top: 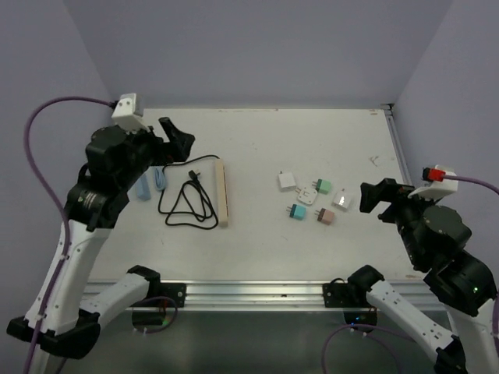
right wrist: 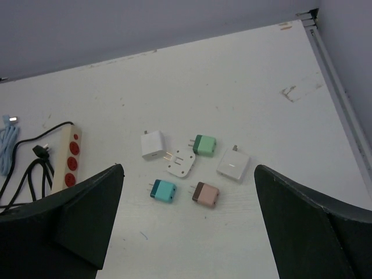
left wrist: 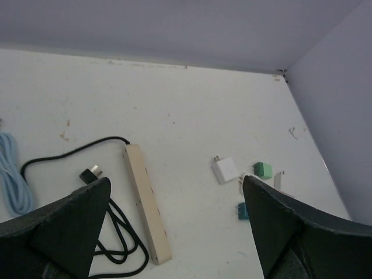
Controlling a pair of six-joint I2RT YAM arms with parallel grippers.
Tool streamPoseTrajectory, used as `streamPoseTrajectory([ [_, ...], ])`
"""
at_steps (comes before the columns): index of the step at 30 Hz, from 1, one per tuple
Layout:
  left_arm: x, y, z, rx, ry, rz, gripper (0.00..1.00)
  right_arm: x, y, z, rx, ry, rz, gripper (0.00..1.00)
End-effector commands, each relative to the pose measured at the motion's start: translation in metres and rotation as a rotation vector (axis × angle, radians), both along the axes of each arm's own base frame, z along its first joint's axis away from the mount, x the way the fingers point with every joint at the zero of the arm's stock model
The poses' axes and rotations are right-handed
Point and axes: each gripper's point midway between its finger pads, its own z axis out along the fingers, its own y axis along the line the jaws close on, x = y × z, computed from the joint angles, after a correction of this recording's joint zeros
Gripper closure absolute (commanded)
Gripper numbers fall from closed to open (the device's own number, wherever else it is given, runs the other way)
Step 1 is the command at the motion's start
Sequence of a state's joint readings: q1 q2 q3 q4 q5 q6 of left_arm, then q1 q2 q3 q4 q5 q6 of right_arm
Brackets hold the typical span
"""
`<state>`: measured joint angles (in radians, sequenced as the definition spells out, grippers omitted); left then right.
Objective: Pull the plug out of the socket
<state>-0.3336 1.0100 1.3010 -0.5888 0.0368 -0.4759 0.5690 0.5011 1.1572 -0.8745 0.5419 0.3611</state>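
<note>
The socket [top: 222, 192], a long beige strip, lies flat left of the table's middle; its red outlets [right wrist: 68, 163] show nothing plugged in. Its black cord [top: 187, 204] coils beside it and ends in a black plug [left wrist: 92, 174] lying loose. Several small plugs lie loose to the right: white [right wrist: 153, 144], green [right wrist: 204, 145], teal [right wrist: 163, 190] and pink-brown [right wrist: 206, 195]. My left gripper [top: 178, 142] hangs open above the table, back-left of the socket [left wrist: 145, 203], holding nothing. Over the right side my right gripper [top: 373, 201] is open and empty, just right of the loose plugs.
A light blue power strip [top: 145, 185] with a bundled blue cord [left wrist: 13, 180] lies left of the black cord. A flat white adapter [right wrist: 180, 164] and a square white one [right wrist: 233, 165] sit among the plugs. A metal rail [top: 398, 148] runs along the table's right edge.
</note>
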Motion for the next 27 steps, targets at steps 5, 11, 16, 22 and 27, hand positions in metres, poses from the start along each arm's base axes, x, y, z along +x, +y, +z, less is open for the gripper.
streamPoseTrajectory([
  [5,-0.084,0.09,0.104,0.132,-0.302,0.251,0.0,-0.028,-0.036,0.038,-0.03,-0.08,-0.073,0.01],
  [11,-0.151,0.136,0.155,0.079,-0.497,0.4,0.0,-0.044,-0.048,0.059,-0.003,-0.157,-0.078,0.01],
  [16,-0.198,0.176,0.169,0.04,-0.628,0.553,0.0,-0.057,-0.059,0.072,0.007,-0.226,-0.083,0.01],
  [22,-0.214,0.19,0.163,0.009,-0.653,0.612,0.0,-0.06,-0.061,0.076,0.019,-0.268,-0.083,0.01],
  [27,-0.204,0.188,0.152,0.02,-0.62,0.614,0.0,-0.058,-0.058,0.077,0.016,-0.279,-0.074,0.02],
])
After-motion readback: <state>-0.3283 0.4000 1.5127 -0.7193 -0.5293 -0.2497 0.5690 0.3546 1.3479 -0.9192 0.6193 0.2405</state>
